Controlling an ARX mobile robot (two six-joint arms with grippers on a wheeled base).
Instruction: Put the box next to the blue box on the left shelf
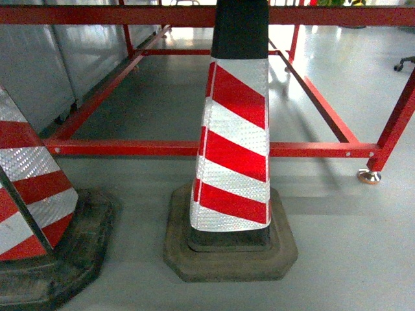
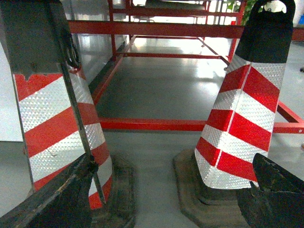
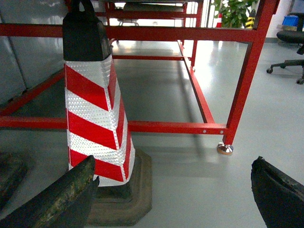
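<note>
1. Standing mid-floor: red-and-white striped traffic cone with black top and dark rubber base [image 1: 235,142].
2. Left of that cone: second striped cone [image 1: 29,188].
3. Behind it: red steel shelf frame [image 1: 214,148].
4. Left pincer [image 2: 164,199] and right pincer [image 3: 173,197]: spread wide, gripping nothing.
5. Blue plastic crate: nowhere in view.

A red-and-white striped traffic cone with a black top [image 3: 97,111] stands on its dark rubber base on the grey floor, before a red metal shelf frame [image 3: 247,71]. The right gripper [image 3: 173,194], its dark fingers [image 3: 61,197] spread wide, holds nothing
</note>
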